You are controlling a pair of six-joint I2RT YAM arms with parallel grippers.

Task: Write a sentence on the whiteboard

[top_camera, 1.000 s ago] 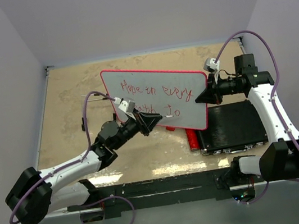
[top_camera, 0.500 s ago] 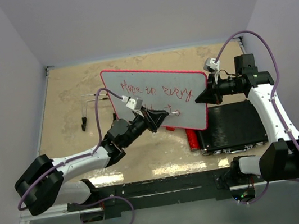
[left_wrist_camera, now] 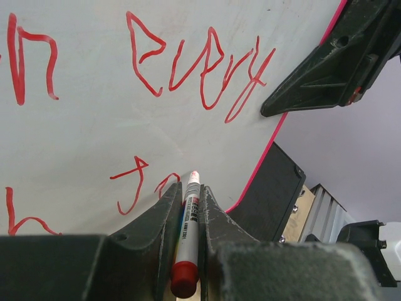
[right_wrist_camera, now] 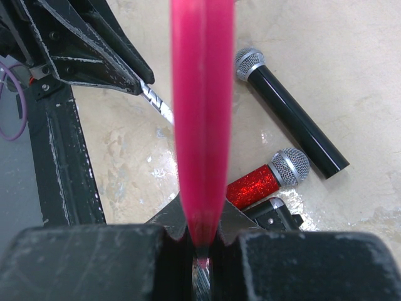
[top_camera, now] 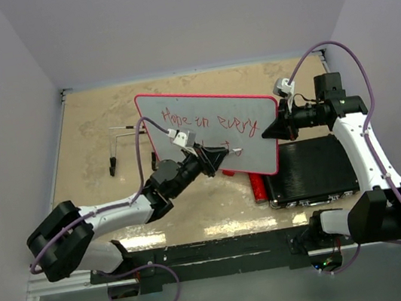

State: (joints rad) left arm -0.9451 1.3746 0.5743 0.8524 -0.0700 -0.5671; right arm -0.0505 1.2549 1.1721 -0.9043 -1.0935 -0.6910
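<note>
The whiteboard [top_camera: 201, 104], white with a thin red frame, stands tilted above the table. My right gripper [top_camera: 268, 131] is shut on its right edge; in the right wrist view the red frame [right_wrist_camera: 202, 113] runs straight into the closed jaws of the right gripper [right_wrist_camera: 202, 241]. The sentence [top_camera: 207, 119] is red handwriting in two lines, and "every" [left_wrist_camera: 200, 69] is readable. My left gripper [left_wrist_camera: 190, 188] is shut on a red-capped marker [left_wrist_camera: 187, 232], whose tip rests on the whiteboard [left_wrist_camera: 81, 144] just right of the second line's last letters.
A black ribbed case [top_camera: 314, 170] lies under the board's right end. A red glitter microphone [right_wrist_camera: 263, 182] and a black microphone [right_wrist_camera: 291, 119] lie on the beige table beneath the board. A thin metal stand [top_camera: 119, 144] sits at the left.
My left arm has swung to the right and carried the marker tip rightwards along the second line. The right arm and the whiteboard have stayed still.
</note>
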